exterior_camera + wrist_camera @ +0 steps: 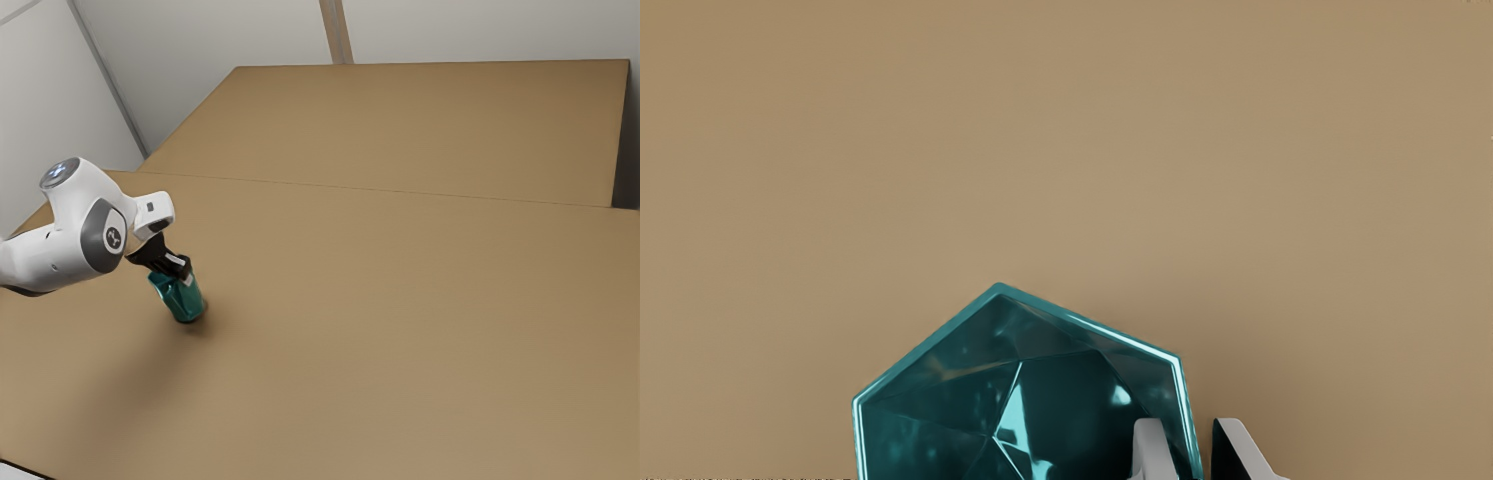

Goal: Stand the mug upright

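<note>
- Mug [184, 302]: at the end of my reach, low beside the wrist, at the near part of the surface [400, 330]. Mouth towards my hand, base towards the surface.
- End effector [187, 277]: narrow, holding the mug by its wall [1191, 427]. One finger [1152, 447] is inside the mouth, the other finger [1243, 447] outside.
- Key relation: the mug's long axis runs from the rim [1093, 325], up by my fingers, down to the base, roughly along the way I point. Most of the mouth lies to the inner finger's side, so my hold is off-centre.
- Exterior view: axis slants, mouth to that view's left, base to its right. Some of this is probably camera slant; a small true lean cannot be ruled out.
- Base contact: cannot tell whether it sits flat or rides slightly clear.
- Judgement: fits a mug gripped with some lean yet to take out, or one already righted and only held. What comes next hinges on axis against surface.
- Risk: with a one-sided pinch, I expect the mug could pivot about the gripped wall if the base is unsupported.
</note>
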You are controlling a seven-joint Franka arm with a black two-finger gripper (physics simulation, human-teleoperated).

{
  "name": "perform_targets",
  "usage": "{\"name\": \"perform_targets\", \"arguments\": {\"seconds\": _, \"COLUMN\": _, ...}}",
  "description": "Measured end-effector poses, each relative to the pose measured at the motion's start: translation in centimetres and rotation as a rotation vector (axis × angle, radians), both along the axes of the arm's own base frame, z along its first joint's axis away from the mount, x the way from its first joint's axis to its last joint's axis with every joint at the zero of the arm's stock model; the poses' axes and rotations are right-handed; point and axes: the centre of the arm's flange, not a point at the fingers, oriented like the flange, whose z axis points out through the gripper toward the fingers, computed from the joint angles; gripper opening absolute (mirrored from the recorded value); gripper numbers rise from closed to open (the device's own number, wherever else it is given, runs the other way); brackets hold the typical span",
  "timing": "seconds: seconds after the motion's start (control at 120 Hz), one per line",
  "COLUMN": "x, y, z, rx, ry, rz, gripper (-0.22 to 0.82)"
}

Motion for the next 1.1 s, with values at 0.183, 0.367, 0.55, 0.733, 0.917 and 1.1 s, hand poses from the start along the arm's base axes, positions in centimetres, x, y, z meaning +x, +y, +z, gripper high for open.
{"name": "perform_targets", "arguments": {"seconds": 0.183, "x": -0.1, "y": 0.0, "z": -0.1, "rx": -0.009, "ry": 0.006, "rz": 0.014, "gripper": 0.17}}
{"name": "perform_targets", "arguments": {"seconds": 0.367, "x": -0.5, "y": -0.2, "z": 1.6, "rx": -0.023, "ry": -0.01, "rz": 0.022, "gripper": 0.34}}
{"name": "perform_targets", "arguments": {"seconds": 0.55, "x": -1.2, "y": -1.0, "z": 3.6, "rx": -0.045, "ry": -0.013, "rz": 0.022, "gripper": 0.48}}
{"name": "perform_targets", "arguments": {"seconds": 0.733, "x": 4.3, "y": -3.2, "z": 10.2, "rx": -0.023, "ry": -0.032, "rz": -0.052, "gripper": 0.55}}
{"name": "perform_targets", "arguments": {"seconds": 0.917, "x": 7.7, "y": -3.6, "z": 17.7, "rx": 0.019, "ry": 0.011, "rz": -0.111, "gripper": 0.58}}
{"name": "perform_targets", "arguments": {"seconds": 1.1, "x": 7.7, "y": -4.8, "z": 22.0, "rx": 0.052, "ry": 0.081, "rz": -0.147, "gripper": 0.6}}
